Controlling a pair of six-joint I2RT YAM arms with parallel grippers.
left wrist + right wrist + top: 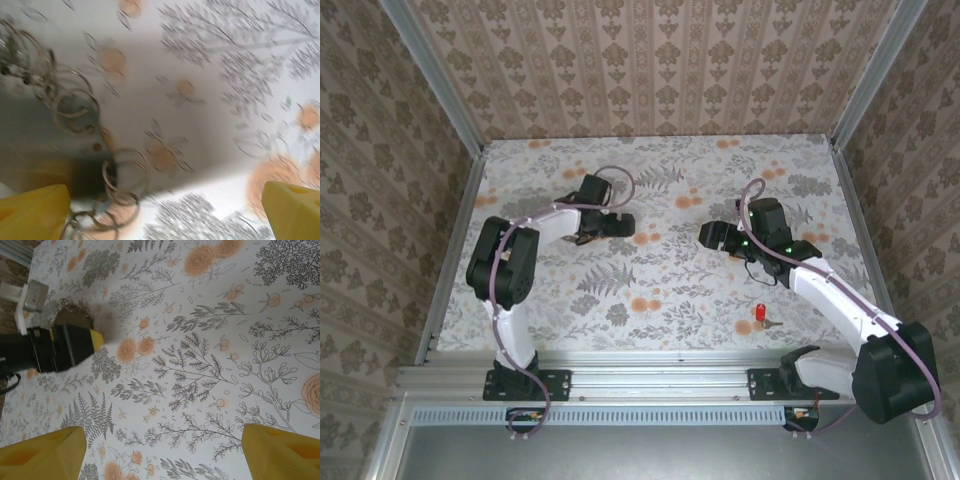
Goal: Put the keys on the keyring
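Enclosed lab test cell, not a home. Flat tabletop papered in grey-and-orange floral print [660,300]; upright beige damask wallpaper panels [650,60]; silver aluminium frame rail [660,380] carrying white-and-black left robot arm [505,270] and right robot arm [840,300].

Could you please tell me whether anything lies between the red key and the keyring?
Nothing visible does. The red key lies near the right arm; only floral tablecloth stretches from it to the keyring chain by the open left pincer. The open right pincer is off to one side of that path.
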